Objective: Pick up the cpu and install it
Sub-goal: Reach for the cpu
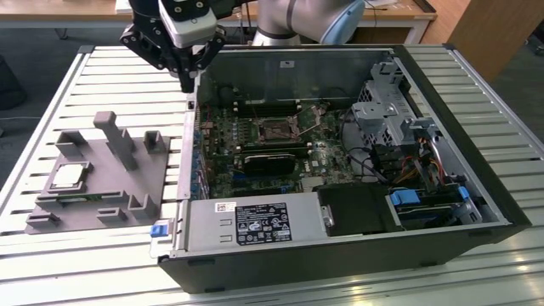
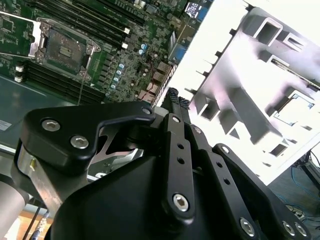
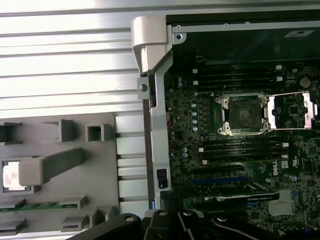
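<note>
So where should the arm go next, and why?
Probably sideways toward the exterior view's left, over the gray plastic fixture: the black gripper hangs empty above the wall of the open computer case, while the shiny silver square cpu lies in the fixture, not yet picked up.

The silver square cpu [image 1: 70, 176] lies in the gray plastic fixture [image 1: 157, 171] on the slatted metal counter [image 1: 102, 83], at the exterior view's left of the open black computer case [image 1: 357, 268]; my claw [image 1: 187, 84] hangs over its wall.
</note>
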Robot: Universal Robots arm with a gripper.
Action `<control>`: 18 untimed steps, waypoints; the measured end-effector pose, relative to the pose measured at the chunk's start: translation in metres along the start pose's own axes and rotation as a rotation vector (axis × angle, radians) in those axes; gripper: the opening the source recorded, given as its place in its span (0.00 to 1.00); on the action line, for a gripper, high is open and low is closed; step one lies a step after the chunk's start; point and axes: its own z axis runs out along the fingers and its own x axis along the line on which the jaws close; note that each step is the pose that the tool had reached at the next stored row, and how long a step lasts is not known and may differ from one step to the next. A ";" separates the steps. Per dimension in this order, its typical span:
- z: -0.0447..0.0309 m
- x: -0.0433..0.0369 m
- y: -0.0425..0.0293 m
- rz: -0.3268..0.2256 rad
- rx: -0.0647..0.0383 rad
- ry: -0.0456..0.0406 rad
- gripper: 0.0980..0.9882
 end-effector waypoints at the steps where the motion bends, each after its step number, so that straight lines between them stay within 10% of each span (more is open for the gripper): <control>1: 0.0001 0.0007 0.0000 0.000 0.000 0.0000 0.01; 18: 0.0010 0.0129 -0.0010 0.000 0.000 0.0000 0.01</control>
